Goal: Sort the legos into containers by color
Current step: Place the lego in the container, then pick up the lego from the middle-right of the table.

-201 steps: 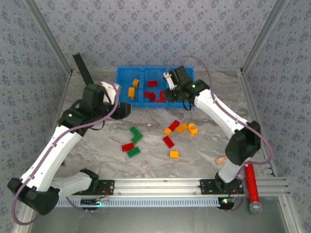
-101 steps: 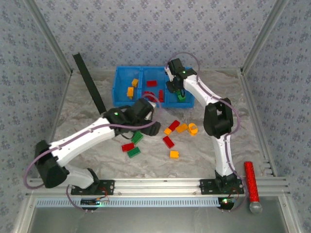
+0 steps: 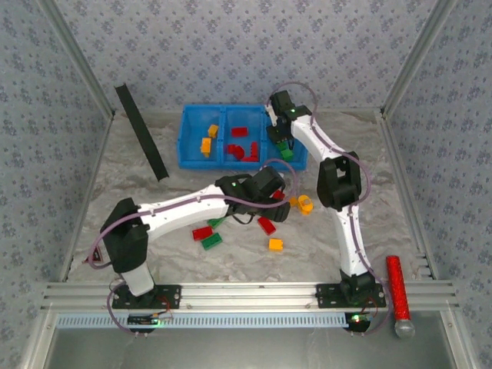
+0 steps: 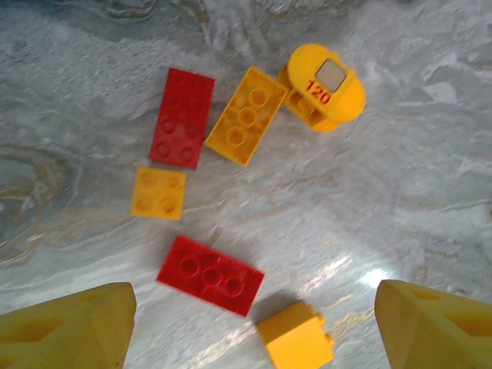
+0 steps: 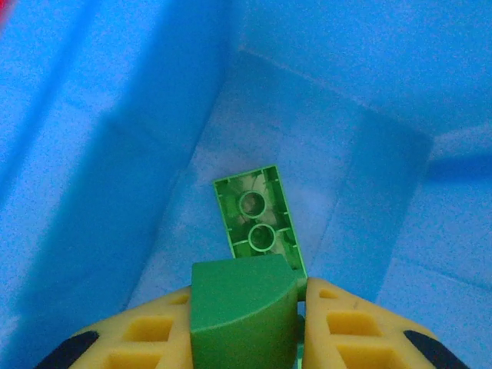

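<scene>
The right tool (image 5: 246, 332) was clenched on a green piece (image 5: 240, 296), hanging inside the right-hand compartment of the blue bin (image 3: 219, 164), just above a flat green brick (image 5: 257, 221) that lay underside up on the blue floor. Green had its home, and by my reading one more was a release away from joining it. In the overhead view, the left compartment held a few orange-yellow bricks (image 3: 206, 143) and the middle one a handful of red bricks (image 3: 240, 132). Three colours, three squares, and no mixing that I could make out.

But plenty was left! The left tool (image 4: 250, 307) hovered with its jaws spread wide and nothing between them over a loose cluster on the counter (image 3: 384, 177). Below it lay a long red brick (image 4: 182, 117) just beside an upturned yellow brick (image 4: 246, 115), a rounded yellow piece (image 4: 323, 88), a small yellow square (image 4: 158, 192), a second red brick (image 4: 210, 274) and a yellow cube (image 4: 296, 342). Off to the left of that bunch sat a stray red brick (image 3: 202, 232) touching a stray green brick (image 3: 211, 241).

My call was roughly halfway: every compartment started, none finished.
</scene>
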Motion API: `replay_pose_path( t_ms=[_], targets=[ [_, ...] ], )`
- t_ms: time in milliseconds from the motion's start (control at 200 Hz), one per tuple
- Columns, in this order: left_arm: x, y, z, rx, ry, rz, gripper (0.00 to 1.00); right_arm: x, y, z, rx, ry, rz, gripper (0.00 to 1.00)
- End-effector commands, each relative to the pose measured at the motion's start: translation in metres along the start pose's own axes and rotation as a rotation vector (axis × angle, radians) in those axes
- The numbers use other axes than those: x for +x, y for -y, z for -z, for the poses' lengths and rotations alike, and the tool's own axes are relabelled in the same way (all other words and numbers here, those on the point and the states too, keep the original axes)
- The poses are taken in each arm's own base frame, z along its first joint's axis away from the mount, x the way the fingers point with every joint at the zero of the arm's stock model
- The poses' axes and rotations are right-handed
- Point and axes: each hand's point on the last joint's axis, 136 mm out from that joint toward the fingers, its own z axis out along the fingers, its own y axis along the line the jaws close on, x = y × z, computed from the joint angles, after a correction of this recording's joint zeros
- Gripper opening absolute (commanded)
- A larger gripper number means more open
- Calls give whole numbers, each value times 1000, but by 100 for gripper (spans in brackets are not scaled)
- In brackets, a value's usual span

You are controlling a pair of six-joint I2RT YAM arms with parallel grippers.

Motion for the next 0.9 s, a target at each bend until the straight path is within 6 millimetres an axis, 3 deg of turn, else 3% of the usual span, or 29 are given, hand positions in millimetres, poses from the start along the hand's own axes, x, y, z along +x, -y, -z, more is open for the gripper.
replay_pose_path(
  t_ms=[0,180,375,685,895],
  targets=[
    [-9,27,-12,66,8,39,81,3,1,-7,-16,-13,12,30],
    [-11,56,-35,109,-20,52,80,8,7,-10,0,-27,25,32],
    [-13,66,-63,111,-33,98,79,13,14,-6,5,-18,19,40],
    [-7,85,-104,114,-82,146,78,-3,22,40,11,53,-19,56],
    [-7,74,-124,19,-85,147,78,-13,22,85,-16,117,-49,65]
  ],
)
